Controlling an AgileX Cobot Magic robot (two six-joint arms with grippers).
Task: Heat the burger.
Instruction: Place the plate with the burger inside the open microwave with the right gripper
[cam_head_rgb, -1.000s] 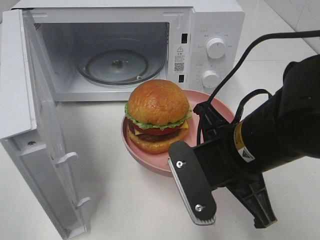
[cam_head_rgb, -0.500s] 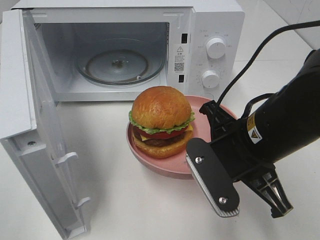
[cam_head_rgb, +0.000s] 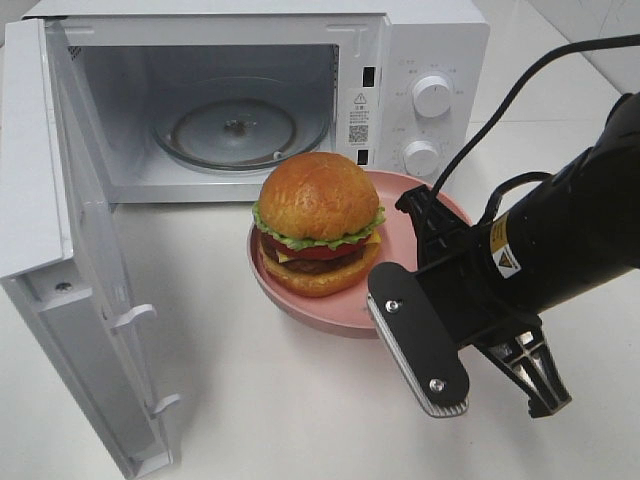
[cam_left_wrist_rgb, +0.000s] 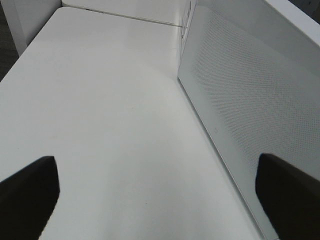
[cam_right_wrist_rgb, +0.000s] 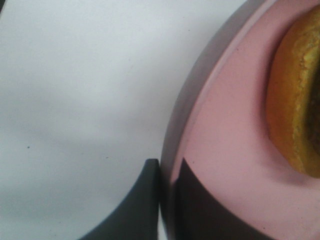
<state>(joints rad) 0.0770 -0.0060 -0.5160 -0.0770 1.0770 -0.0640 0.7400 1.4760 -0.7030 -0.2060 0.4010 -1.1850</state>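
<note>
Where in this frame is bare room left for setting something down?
Free: the glass turntable inside the microwave, and the tabletop between the open door and the pink plate. Crowded: in front of the knobs, where the right gripper holds that plate with the burger.

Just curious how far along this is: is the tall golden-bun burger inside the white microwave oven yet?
No, the tall golden-bun burger sits on the shallow pink plate outside, in front of the open white microwave oven.

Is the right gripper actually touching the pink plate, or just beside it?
Touching. The right wrist view shows the right gripper clamped on the pink plate at its rim, one finger outside, one inside, with no gap.
</note>
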